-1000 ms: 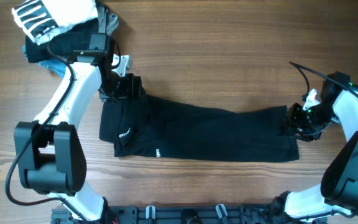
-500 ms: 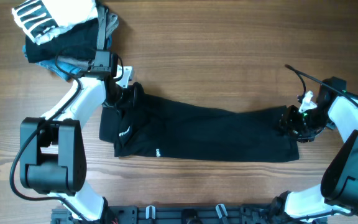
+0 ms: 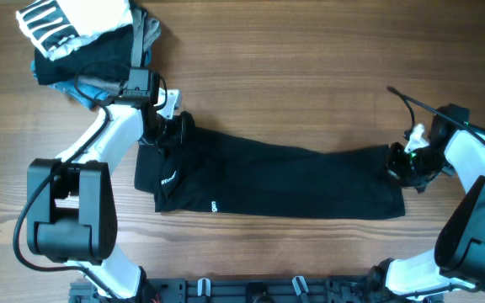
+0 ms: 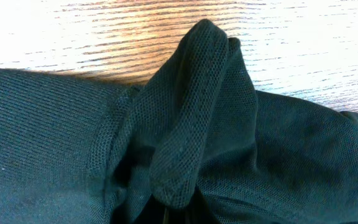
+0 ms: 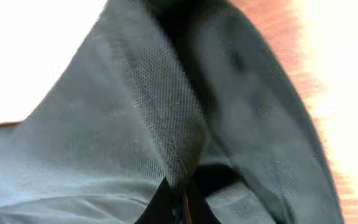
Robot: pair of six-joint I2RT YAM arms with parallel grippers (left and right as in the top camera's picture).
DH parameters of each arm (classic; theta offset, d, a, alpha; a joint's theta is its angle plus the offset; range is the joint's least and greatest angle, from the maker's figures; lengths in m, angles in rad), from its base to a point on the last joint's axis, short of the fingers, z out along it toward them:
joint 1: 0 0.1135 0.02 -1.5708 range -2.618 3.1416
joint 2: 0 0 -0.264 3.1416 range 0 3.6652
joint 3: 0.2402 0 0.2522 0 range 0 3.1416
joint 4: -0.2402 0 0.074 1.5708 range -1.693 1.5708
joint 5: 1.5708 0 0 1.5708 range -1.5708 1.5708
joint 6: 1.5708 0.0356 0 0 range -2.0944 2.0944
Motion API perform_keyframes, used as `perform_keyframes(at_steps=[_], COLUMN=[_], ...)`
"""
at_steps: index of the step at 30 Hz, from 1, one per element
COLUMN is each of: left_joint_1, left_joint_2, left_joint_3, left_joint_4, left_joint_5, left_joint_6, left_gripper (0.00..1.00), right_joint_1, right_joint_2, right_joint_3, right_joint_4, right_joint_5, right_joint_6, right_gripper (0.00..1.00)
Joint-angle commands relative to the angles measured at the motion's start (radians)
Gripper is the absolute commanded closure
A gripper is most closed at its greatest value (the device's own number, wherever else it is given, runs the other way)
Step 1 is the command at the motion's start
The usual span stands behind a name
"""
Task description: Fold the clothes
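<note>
Overhead: left fingers (image 3: 168, 126) and right fingers (image 3: 400, 166) each clamp the black T-shirt (image 3: 285, 181).

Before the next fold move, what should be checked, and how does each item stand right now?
1. Left pincer grips the black T-shirt at its left end: ok, a ridge of fabric runs into it in the left wrist view.
2. Right pincer grips the right end: ok, fabric is pinched in its wrist view.
3. Shirt lies stretched between both arms: ok, though bunched near the left end.
4. Pile of other garments lies apart from the shirt: ok.
5. Each grip takes in all fabric layers: cannot tell.
</note>
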Motion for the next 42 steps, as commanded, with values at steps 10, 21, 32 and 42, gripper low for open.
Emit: perform_keyframes(at_steps=[10,21,32,42], left_joint_1=[0.089,0.04,-0.083,-0.251], left_joint_2=[0.0,-0.039,-0.018,-0.006], left_joint_3=[-0.006,0.123,0.074,0.029], left_joint_4=[0.0,-0.218,-0.117,-0.631], left_joint_5=[0.005,0.231,0.137,0.133], left_joint_6=[-0.041,0.048,0.095,0.094], left_gripper=[0.87,0.76,0.96,0.96], right_joint_1=[-0.057,-0.1,-0.102,-0.102], right_joint_2=[-0.021,-0.023,-0.023,-0.048], right_joint_3=[0.098,0.143,0.144,0.144], right_joint_4=[-0.086,-0.034,-0.057,-0.043], right_joint_5=[0.185,-0.02,-0.021,-0.02], right_joint_6=[0.033,-0.018,0.01,0.016], right_gripper=[0.62,0.6,0.58,0.64])
